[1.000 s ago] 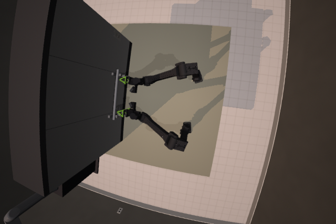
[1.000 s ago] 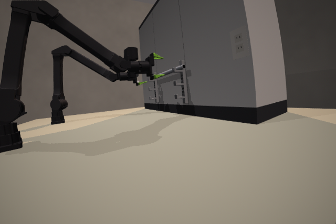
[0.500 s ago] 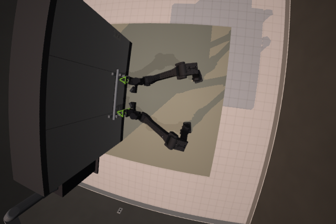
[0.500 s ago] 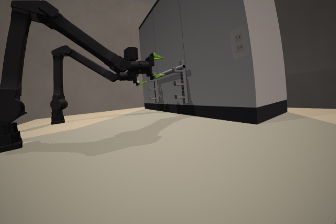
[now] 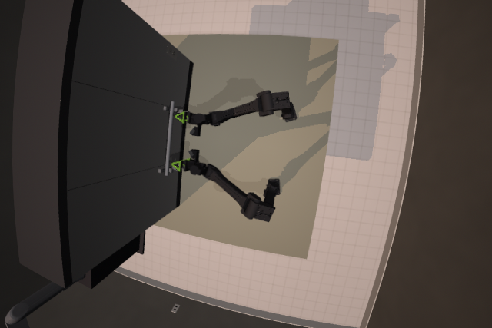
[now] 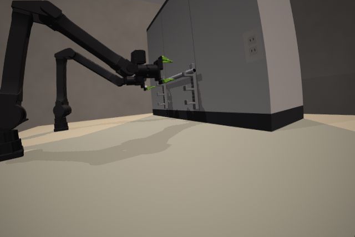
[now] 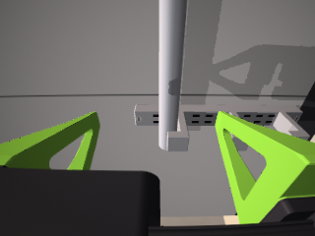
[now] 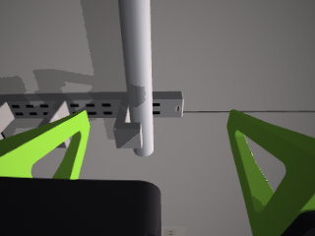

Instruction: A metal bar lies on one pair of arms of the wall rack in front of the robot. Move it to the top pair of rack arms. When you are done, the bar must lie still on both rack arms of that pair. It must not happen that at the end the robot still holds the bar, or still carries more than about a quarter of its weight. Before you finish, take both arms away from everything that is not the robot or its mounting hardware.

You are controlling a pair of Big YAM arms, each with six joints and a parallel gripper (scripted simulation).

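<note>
Grey metal bar [image 5: 170, 137] [image 6: 187, 72] [image 7: 172, 64] [image 8: 138, 64] lies level on the top rack arms [image 7: 178, 142] [image 8: 128, 136], crosswise ahead of our left hand [image 5: 177, 165] [image 6: 155, 81] [image 7: 157, 118] and right hand [image 5: 181, 117] [image 6: 173, 70] [image 8: 157, 117], both open and holding nothing; we judge backing straight away comes next.

Robot test room, slotted wall rack [image 6: 193, 94], grey panelled wall [image 6: 226, 56], outlet [image 6: 252, 45]
</note>
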